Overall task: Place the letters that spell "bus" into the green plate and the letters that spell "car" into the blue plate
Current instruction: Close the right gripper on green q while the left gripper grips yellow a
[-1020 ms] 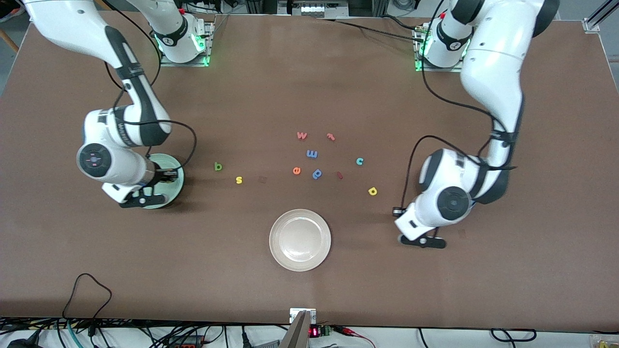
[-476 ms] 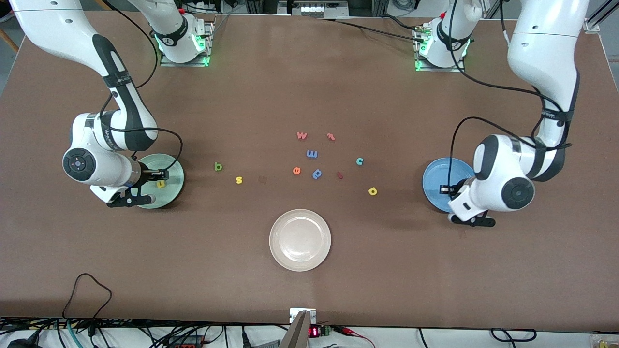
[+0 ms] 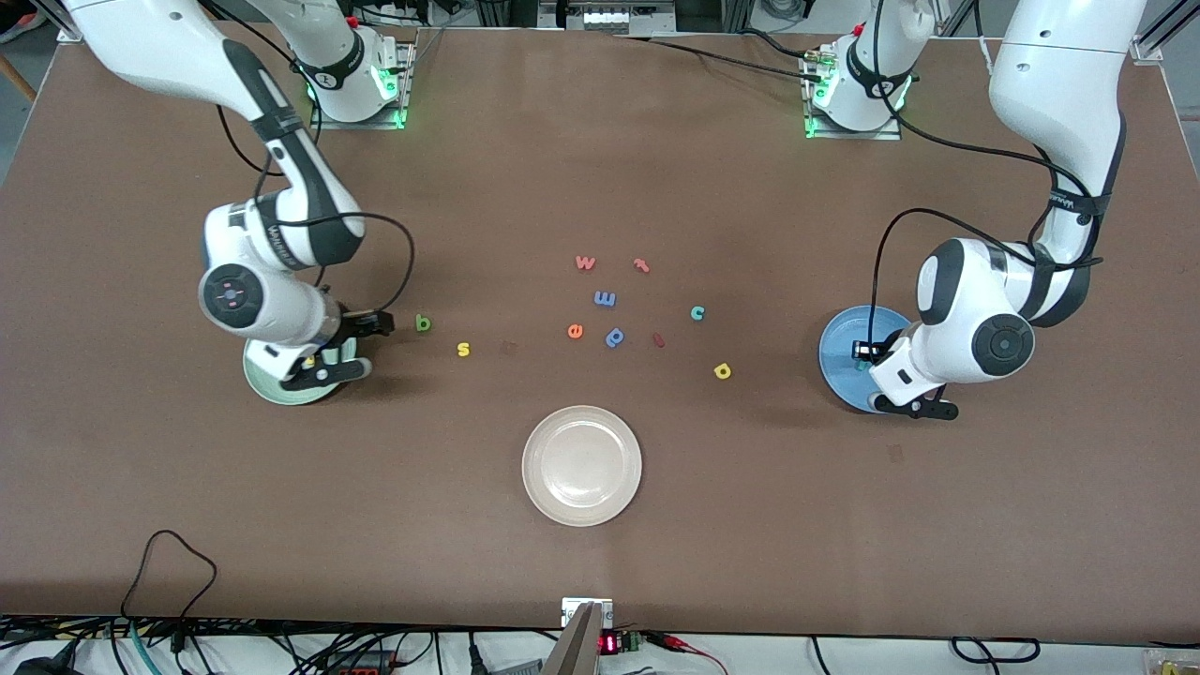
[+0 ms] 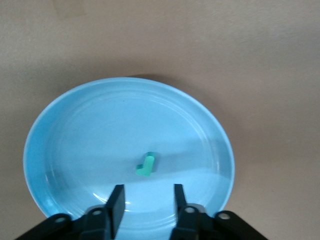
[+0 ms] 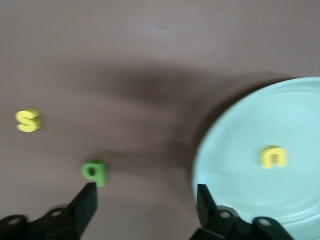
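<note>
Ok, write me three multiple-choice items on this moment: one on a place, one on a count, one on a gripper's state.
1. Where is the teal "r"?
A. in the blue plate
B. in the beige-white plate
C. on the bare table

2. How many letters lie in the green plate?
A. none
B. one
C. three

3. How is the left gripper, over the blue plate?
A. shut on the "r"
B. shut and empty
C. open, holding nothing

Key: 1 A, the left wrist view shows the "r" lying in the plate. 2 B, only the yellow "u" lies there. 3 C, its fingers stand apart, with the "r" lying free between them.
</note>
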